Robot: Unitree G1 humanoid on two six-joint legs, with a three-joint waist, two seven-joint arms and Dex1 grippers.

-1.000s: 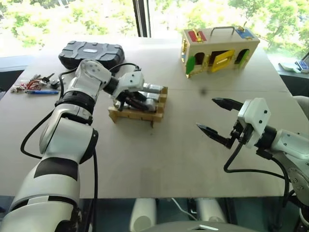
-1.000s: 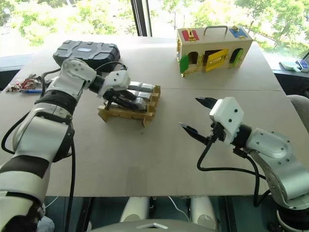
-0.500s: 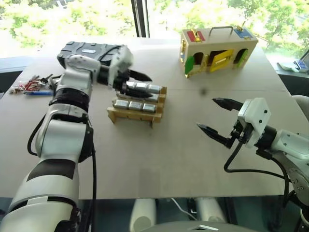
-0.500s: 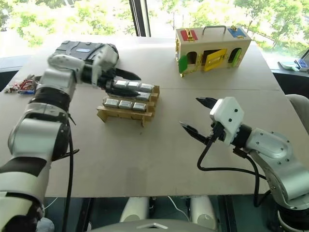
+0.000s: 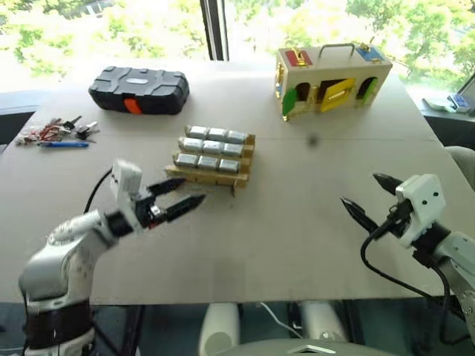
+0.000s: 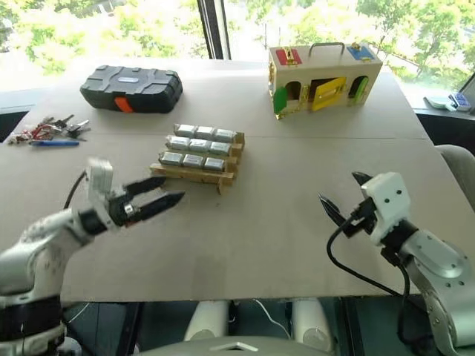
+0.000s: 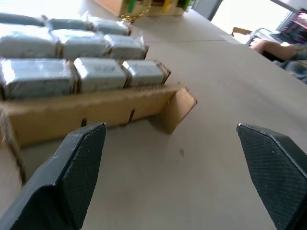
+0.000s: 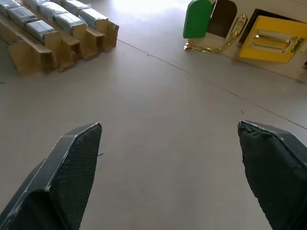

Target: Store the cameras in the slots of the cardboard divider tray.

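1. The left arm sits at the lower left of the left eye view, forearm low over the desk (image 5: 297, 222). Its left pincer (image 5: 178, 200) points toward the centre, fingers spread wide with nothing between them, just short of the tray's near edge.
2. The right arm enters at the lower right. The right pincer (image 5: 371, 199) also stands wide open and empty, over bare desk, well apart from the tray.
3. The cardboard divider tray (image 5: 194, 176) lies left of centre, with the cameras (image 5: 209, 150) seated three across in three stepped rows.
4. The head views take in a black case (image 5: 139, 89) and keys (image 5: 56, 130) at the upper left, and a wooden box (image 5: 334, 70) at the upper right.
5. The left wrist view shows the tray's front wall close up.
6. The right wrist view shows the box's green door (image 8: 197, 18) and brass chain (image 8: 211, 47).
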